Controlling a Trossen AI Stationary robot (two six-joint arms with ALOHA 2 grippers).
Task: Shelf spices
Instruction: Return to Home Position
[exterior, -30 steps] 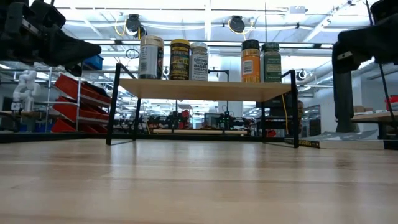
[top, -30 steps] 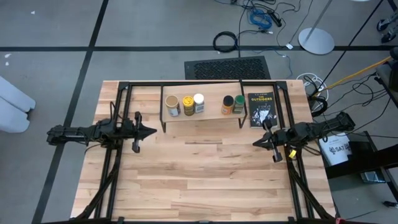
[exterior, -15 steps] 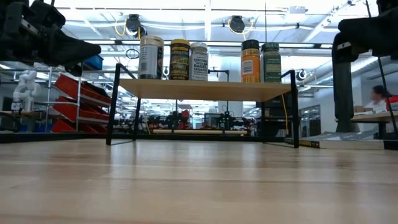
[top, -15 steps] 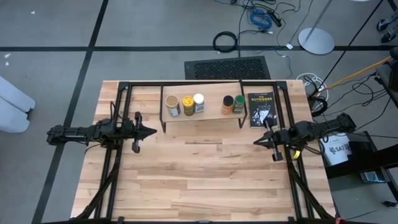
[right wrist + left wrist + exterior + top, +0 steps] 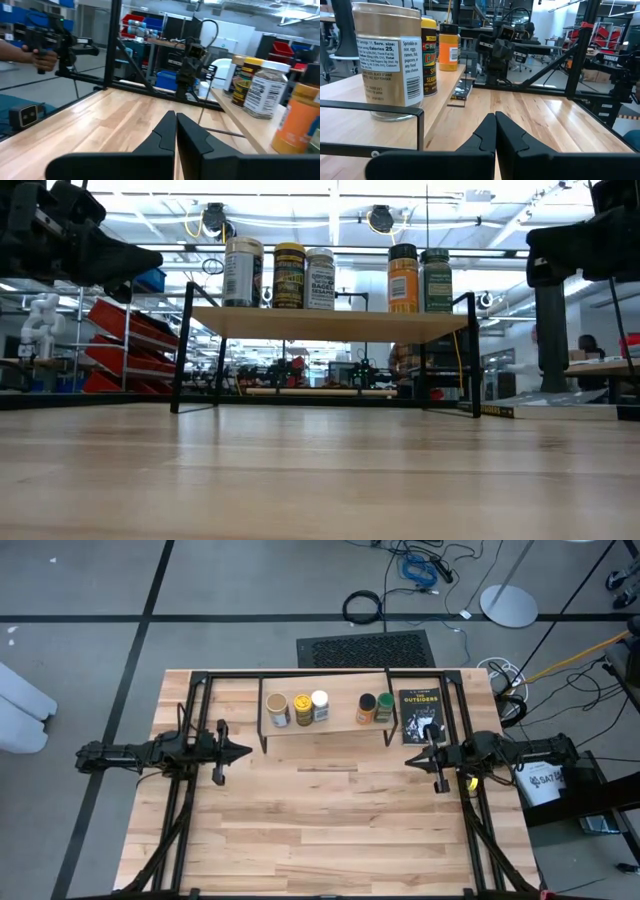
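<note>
Both pairs of fingers are pressed together, empty. The left gripper hovers off the shelf's left end, the right gripper just before the book. Five spices stand upright on the shelf, three grouped left, two right.

Bright, even light comes from overhead, so shadows on the worktop around the shelf are faint and soft. Seen from worktop height, white ceiling strip lights glare behind the jars. Against them the left claw and right claw show as dark backlit silhouettes.
</note>
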